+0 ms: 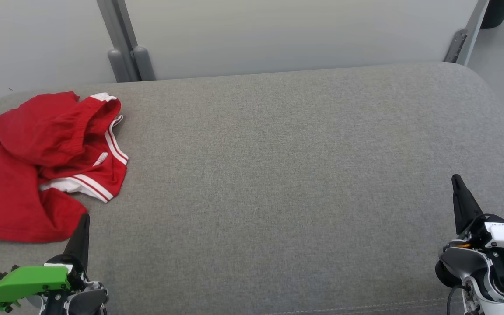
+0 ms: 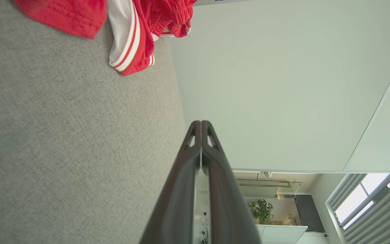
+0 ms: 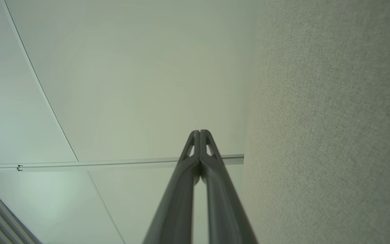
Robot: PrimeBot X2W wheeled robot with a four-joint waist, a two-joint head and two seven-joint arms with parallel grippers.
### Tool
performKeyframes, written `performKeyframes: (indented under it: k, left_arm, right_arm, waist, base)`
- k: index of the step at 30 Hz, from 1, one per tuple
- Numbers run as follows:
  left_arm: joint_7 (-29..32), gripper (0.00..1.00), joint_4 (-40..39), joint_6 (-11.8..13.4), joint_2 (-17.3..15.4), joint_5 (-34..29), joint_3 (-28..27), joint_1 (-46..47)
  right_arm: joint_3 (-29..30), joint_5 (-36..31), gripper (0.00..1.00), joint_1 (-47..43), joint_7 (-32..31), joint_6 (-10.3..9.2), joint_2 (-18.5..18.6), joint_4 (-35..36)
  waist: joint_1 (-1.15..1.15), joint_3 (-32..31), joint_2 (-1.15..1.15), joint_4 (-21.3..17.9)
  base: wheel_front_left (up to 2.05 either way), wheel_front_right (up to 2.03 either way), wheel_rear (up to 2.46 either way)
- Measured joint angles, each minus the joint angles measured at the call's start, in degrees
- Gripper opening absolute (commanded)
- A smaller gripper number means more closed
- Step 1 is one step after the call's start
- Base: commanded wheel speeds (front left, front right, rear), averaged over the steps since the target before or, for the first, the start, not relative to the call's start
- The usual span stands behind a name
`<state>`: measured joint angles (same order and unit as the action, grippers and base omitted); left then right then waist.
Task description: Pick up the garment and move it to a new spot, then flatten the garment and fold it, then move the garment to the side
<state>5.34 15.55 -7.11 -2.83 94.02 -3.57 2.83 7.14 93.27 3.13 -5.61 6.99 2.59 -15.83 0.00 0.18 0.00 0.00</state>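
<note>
Red garment bunched at far left, my hands holding nothing
It lies crumpled, white stripes showing, on the left end of the grey surface; my left hand, fingers pressed together, points up just beside its near hem; my right hand, likewise pressed together, is well apart at the right
</note>
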Motion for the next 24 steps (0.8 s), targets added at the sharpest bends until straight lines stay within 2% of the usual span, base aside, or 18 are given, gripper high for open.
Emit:
performKeyframes:
  k: [24]
  left_arm:
    - [0.2, 0.00, 0.0, 0.0, 0.0, 0.0, 0.0, 0.0]
  right_arm:
    - [0.0, 0.0, 0.00, 0.0, 0.0, 0.00, 0.0, 0.0]
  waist:
    - [0.00, 0.0, 0.00, 0.0]
  base:
    - [0.00, 0.00, 0.00]
